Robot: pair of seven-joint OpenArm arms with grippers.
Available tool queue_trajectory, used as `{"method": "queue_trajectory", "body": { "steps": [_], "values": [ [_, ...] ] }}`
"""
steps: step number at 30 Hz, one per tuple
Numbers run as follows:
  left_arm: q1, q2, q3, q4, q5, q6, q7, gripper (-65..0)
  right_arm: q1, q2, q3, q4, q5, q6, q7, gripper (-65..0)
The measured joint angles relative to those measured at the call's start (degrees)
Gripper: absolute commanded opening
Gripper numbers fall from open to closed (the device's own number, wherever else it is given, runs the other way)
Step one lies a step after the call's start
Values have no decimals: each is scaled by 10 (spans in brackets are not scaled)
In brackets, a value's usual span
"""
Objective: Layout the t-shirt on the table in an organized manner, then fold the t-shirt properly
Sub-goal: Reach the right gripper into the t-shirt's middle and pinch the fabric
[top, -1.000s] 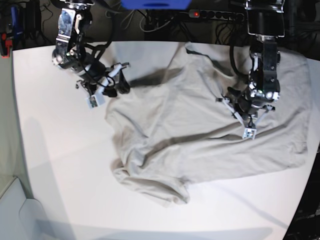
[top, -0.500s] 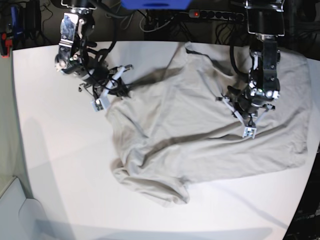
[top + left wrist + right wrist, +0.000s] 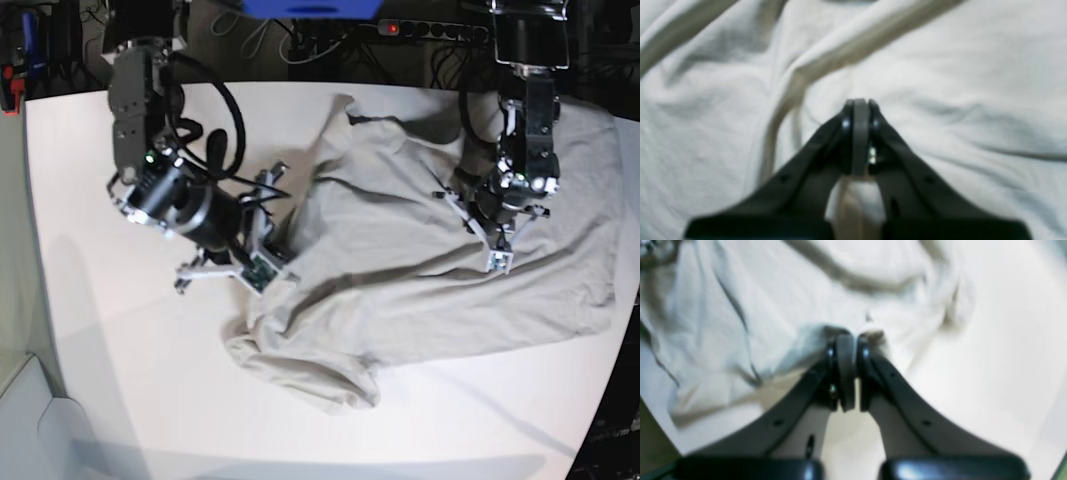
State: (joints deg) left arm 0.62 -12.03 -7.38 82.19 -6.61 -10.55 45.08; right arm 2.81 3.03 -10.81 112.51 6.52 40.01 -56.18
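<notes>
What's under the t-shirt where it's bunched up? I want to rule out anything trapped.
Around the t-shirt only bare white table shows. Under the bunched lower-left folds nothing can be seen; the cloth covers it.

Lab: power strip (image 3: 430, 29), cables (image 3: 300, 45).
</notes>
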Motion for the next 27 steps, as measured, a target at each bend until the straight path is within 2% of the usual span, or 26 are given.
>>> {"method": "queue_trajectory", "body": {
  "steps": [2,4,6,10,14,17,20,22,27],
  "values": [
    [3,0,0,1,0,0,-3,-649,32,0,-41,-4,-1,0,-4,-650],
    [7,0,-1,7,0,0,0,-649,61,-7,-92,-27,-35,0,-1,-650],
    [9,0,0,12,0,0,6,-649,89,-27,-134,-77,-78,1,0,-650],
    [23,1,-2,21,-2,0,-3,-649,137,-50,-199,-195,-108,1,6,-650],
    [36,1,-2,34,0,0,-2,-649,185,-87,-212,-332,-108,1,69,-650],
    [49,1,-3,44,-3,0,-5,-649,222,-115,-211,-426,-111,1,91,-650],
    [48,1,-3,45,-2,0,-1,-649,236,-116,-212,-470,-110,1,96,-650],
    [48,1,-3,44,-2,0,-1,-649,235,-111,-210,-470,-112,1,90,-599],
    [51,1,-3,45,-3,0,-3,-649,237,-112,-209,-465,-108,1,90,-373]
  ]
}}
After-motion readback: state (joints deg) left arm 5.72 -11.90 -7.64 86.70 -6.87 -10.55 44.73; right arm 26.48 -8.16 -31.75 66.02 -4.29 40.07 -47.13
